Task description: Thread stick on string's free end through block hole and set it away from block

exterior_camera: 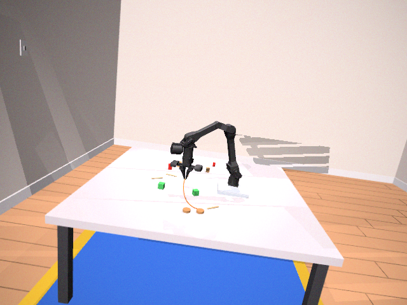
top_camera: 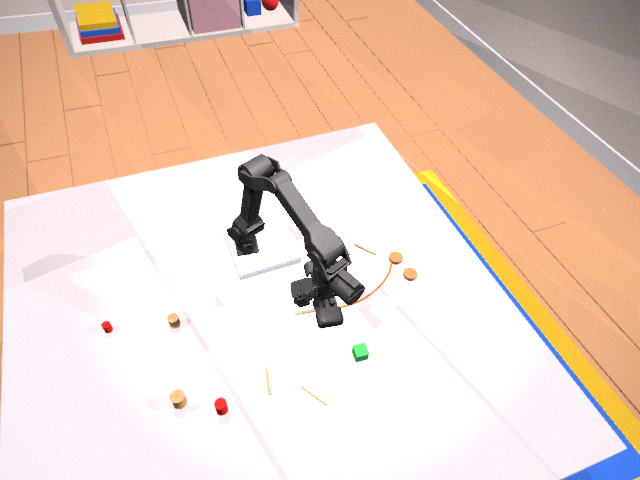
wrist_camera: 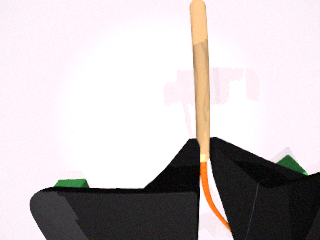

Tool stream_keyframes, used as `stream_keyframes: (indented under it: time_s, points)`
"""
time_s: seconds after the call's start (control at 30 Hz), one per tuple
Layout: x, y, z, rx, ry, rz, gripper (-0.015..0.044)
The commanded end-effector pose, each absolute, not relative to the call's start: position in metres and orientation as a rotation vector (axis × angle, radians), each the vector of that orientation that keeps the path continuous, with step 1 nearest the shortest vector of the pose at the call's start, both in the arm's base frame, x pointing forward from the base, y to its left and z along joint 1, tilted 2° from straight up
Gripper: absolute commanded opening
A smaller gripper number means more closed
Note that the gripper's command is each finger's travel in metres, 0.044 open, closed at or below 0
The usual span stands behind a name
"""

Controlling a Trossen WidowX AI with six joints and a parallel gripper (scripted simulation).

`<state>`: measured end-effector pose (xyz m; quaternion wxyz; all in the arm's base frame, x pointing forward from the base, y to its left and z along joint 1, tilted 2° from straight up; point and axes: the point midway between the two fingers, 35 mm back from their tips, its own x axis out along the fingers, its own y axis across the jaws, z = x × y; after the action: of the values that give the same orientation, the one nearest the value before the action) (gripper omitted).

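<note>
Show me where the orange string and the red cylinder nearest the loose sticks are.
String (top_camera: 384, 281) (exterior_camera: 185, 194) (wrist_camera: 212, 199): top, exterior, wrist; along its length.
Red cylinder (top_camera: 221, 406) (exterior_camera: 170, 166): top, exterior; its side.

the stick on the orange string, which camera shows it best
The wrist view: the stick spans it large, pinched near its string end. The top view shows a thin tip beside the gripper; the exterior, hardly anything.

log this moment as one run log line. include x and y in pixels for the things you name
end effector (top_camera: 305, 312) (exterior_camera: 185, 178) (wrist_camera: 202, 146): closed on stick (top_camera: 298, 313) (wrist_camera: 201, 85) | string (top_camera: 381, 285) (exterior_camera: 184, 193) (wrist_camera: 210, 197): attached | threading: not done

orange string (top_camera: 383, 281) (exterior_camera: 184, 193) (wrist_camera: 208, 192) curving from round button (top_camera: 395, 257) (exterior_camera: 200, 211) to stick (top_camera: 305, 312) (wrist_camera: 201, 90) at hand (top_camera: 316, 311) (exterior_camera: 185, 178) (wrist_camera: 202, 146); green cube (top_camera: 360, 352) (exterior_camera: 161, 185) (wrist_camera: 71, 183) near; two red cylinders apart.
</note>
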<state>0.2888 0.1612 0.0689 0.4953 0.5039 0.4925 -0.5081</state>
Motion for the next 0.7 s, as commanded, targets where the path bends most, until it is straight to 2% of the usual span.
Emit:
stream_keyframes:
  time_s: [0.0,0.67]
  points:
    - [0.289,0.161,0.069,1.221,1.194,-1.231,0.0000]
    - [0.289,0.165,0.081,1.132,1.108,-1.296,0.0000]
